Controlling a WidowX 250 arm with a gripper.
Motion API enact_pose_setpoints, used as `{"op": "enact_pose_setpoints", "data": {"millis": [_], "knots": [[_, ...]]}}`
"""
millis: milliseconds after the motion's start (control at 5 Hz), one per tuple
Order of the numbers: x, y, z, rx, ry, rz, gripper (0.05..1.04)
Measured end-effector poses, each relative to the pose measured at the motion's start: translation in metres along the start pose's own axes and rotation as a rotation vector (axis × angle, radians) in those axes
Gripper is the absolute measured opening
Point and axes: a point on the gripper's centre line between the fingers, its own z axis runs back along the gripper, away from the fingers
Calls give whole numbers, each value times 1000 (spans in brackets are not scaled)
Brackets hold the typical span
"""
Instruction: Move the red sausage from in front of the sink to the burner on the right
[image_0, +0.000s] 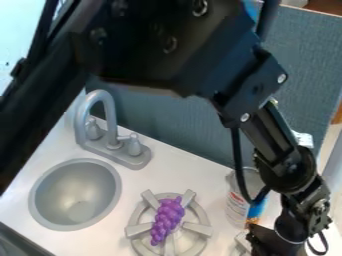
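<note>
Camera view, its directions given as on a clock face: at 6 o'clock, a bunch of purple toy grapes (167, 220) rests on a gray toy stove burner (138, 229), its broad end toward 1 o'clock and its narrow tip toward 7. The grapes look light and molded in one piece, probably firm plastic or slightly rubbery, and unlikely to break. The rounded bumps may let a careless hold roll or slip; the best place to take hold is across the middle, from about 10 to 4 o'clock. The burner sits on a white tabletop (200, 175), with a round gray sink (75, 197) between 7 and 8 o'clock and a gray faucet (99, 115) at 9. The black robot arm (167, 45) enters from the upper left, crosses 12 o'clock, then bends down toward 4. At its end, between 4 and 5 o'clock, the black gripper (277, 241) hangs low, well apart from the grapes and near a pale container (239, 202) with blue and orange on it — how wide it is spread, or whether it has hold of anything, I cannot tell.
</note>
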Motion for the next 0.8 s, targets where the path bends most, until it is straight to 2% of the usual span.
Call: {"op": "enact_pose_setpoints", "data": {"millis": [200,400,600,800], "knots": [[-7,-1,-1,-23,3,20,1010],[-7,0,26,-122,-20,68,1006],[-17,25,58,-139,-85,104,1005],[-32,45,89,-128,-145,105,1005]]}}
